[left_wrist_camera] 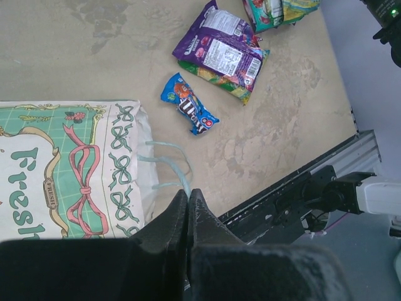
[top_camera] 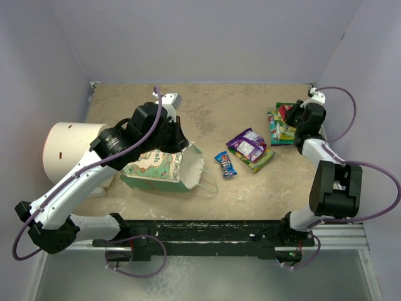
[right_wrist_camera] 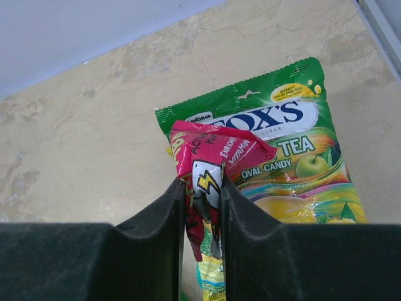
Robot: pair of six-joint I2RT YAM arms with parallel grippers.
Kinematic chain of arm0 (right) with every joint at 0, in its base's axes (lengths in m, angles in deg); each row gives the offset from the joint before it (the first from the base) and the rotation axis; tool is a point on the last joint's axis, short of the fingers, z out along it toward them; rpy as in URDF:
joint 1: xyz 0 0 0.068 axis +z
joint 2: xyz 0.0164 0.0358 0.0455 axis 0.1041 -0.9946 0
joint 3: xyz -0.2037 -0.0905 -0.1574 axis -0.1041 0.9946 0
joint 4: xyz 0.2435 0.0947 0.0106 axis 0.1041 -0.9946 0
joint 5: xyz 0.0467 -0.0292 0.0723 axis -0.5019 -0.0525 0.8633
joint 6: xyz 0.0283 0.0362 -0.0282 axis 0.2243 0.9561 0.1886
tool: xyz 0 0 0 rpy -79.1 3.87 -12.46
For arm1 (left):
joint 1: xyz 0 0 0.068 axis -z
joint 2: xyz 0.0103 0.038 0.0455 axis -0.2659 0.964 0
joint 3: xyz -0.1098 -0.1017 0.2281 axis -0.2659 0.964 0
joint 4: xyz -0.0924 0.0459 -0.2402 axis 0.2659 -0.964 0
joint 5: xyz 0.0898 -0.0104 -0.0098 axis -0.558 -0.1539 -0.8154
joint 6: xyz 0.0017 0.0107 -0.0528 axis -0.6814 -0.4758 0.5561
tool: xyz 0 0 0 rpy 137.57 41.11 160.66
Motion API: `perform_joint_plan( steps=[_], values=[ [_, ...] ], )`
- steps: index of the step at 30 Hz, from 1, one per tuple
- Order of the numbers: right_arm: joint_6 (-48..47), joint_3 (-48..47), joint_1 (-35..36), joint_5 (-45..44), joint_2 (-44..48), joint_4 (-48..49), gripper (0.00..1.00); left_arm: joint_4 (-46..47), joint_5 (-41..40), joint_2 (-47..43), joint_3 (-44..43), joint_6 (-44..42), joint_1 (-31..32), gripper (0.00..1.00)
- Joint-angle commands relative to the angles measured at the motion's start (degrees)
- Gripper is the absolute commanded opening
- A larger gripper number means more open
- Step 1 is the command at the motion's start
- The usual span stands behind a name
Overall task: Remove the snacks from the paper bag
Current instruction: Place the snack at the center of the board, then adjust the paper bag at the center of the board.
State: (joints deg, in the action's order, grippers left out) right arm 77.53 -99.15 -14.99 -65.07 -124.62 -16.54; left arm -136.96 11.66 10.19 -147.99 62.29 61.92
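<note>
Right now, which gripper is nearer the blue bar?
Left. The left gripper hangs shut by the bag mouth, just left of the blue bar. The right gripper is far right, past the purple packet, clamped on a red packet.

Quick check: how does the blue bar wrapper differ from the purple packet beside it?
The blue bar wrapper is much smaller than the purple packet. The wrapper lies alone on bare table; the purple packet rests partly on a green-yellow packet. Both lie flat outside the paper bag.

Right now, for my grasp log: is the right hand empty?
No, the right hand pinches a red packet, the green Fox's packet behind it.
</note>
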Motion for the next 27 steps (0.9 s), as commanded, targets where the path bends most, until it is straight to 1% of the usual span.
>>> perform_joint_plan(
  steps=[1, 4, 6, 8, 11, 15, 17, 19, 24, 26, 27],
  values=[
    [-1.53, -1.71, -0.04, 0.64, 0.45, 1.0, 0.32, 1.18, 0.93, 0.16, -2.77, -1.53, -0.36, 0.0],
    [-2.01, -2.2, -0.04, 0.91, 0.24, -0.19, 0.47, 1.43, 1.04, 0.29, -2.75, -1.55, -0.36, 0.0],
    [-2.18, -2.59, -0.01, 0.95, 0.18, -1.21, 0.54, 1.61, 1.15, 0.38, -2.8, -1.58, -0.36, 0.0],
    [-2.68, -3.09, -0.04, 0.61, 0.42, -2.43, 0.57, 1.72, 1.15, 0.51, -2.9, -1.63, -0.37, 0.0],
    [-4.0, -3.13, -0.04, 0.05, 1.49, -2.98, 0.59, 1.74, 1.18, 0.5, -2.91, -1.62, -0.4, 0.0],
    [-5.28, -5.6, -0.03, -3.08, 2.37, -7.46, 0.62, 1.83, 1.31, 0.54, -3.02, -1.62, -0.36, 0.0],
    [-5.97, -6.01, 0.01, -5.18, 2.55, -9.46, 0.64, 1.96, 1.37, 0.58, -3.04, -1.46, -0.38, 0.0],
    [-7.19, -8.47, -0.04, -5.78, 2.63, -11.25, 0.67, 1.97, 1.54, 0.55, -3.03, -1.45, -0.37, 0.0],
    [-9.96, -9.82, 0.03, -6.09, 4.83, -13.67, 0.78, 1.94, 1.88, 0.23, -3.32, -1.0, -0.4, 0.0],
    [-9.61, -11.18, 0.2, -5.03, 5.68, -15.81, 0.84, 1.76, 1.99, 0.22, -4.15, -0.92, -0.4, 0.0],
    [-9.42, -11.91, 0.41, -4.51, 6.38, -16.76, 0.88, 1.65, 2.03, 0.43, -4.65, -0.92, -0.43, 0.0]
  ],
)
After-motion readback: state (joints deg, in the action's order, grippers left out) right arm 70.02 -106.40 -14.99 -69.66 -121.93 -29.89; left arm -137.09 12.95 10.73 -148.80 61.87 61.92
